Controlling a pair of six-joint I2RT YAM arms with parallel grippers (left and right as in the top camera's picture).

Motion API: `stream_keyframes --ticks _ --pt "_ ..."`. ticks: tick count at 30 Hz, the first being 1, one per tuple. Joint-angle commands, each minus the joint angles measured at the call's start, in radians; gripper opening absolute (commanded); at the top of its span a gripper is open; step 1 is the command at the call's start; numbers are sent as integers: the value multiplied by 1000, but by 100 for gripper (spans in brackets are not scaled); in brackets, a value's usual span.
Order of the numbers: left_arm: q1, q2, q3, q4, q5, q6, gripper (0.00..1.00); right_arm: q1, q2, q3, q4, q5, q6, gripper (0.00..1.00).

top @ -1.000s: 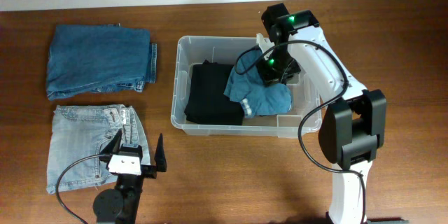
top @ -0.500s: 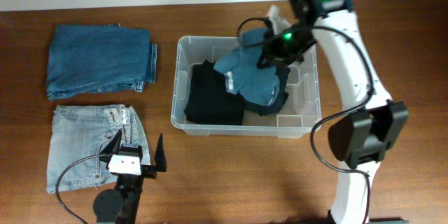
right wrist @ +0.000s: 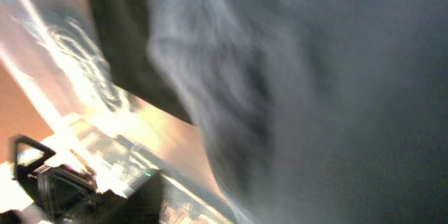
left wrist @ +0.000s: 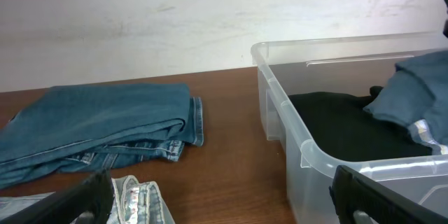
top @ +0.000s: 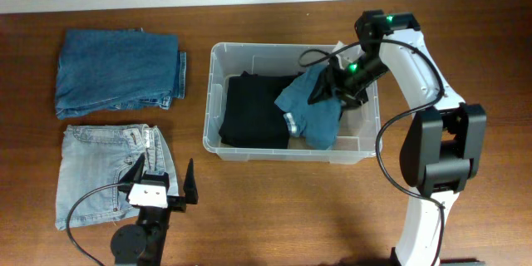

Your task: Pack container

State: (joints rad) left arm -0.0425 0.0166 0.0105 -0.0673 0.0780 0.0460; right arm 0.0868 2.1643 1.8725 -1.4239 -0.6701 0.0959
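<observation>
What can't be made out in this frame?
- Right hand: the right wrist view is blurred and filled by the blue garment; overhead, its body hides the tips, so open or shut is unclear.
- Container floor: partly covered by the black garment and the blue one.
- Left wrist view: container's right end cut off.

**White Links, Black Joints, Green Lights**

Right of the container (top: 214, 100), the right arm (top: 420, 66) has white links, bulky black joint housings, two green lights and a looping black cable. At the container's front left, the left gripper (top: 164, 181) has a white body, black pointed fingers (left wrist: 84, 199), a black cable and a round black base.
</observation>
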Motion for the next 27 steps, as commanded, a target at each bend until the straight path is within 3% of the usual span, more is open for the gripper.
stream_keyframes --ticks 1,3,4,7,13,16,20,22,27 --pt "6 -5 -1 -8 4 16 99 2 -20 24 -30 159 -10 78" --pt "6 -5 -1 -8 4 16 100 2 -21 68 -66 238 -9 93" --pt "6 -5 -1 -8 4 16 99 2 -21 106 -94 283 -5 95" --pt "6 -5 -1 -8 4 16 99 4 -21 276 -174 436 26 96" --pt "6 -5 -1 -8 4 16 99 7 -23 550 -253 484 26 94" --pt "6 -5 -1 -8 4 16 99 27 -22 583 -262 484 25 74" --pt "6 -5 -1 -8 4 16 99 64 -13 516 -263 507 25 20" --pt "6 -5 -1 -8 4 16 99 90 -13 439 -231 529 26 6" --pt "6 -5 -1 -8 4 16 99 122 -13 146 -42 608 82 4"
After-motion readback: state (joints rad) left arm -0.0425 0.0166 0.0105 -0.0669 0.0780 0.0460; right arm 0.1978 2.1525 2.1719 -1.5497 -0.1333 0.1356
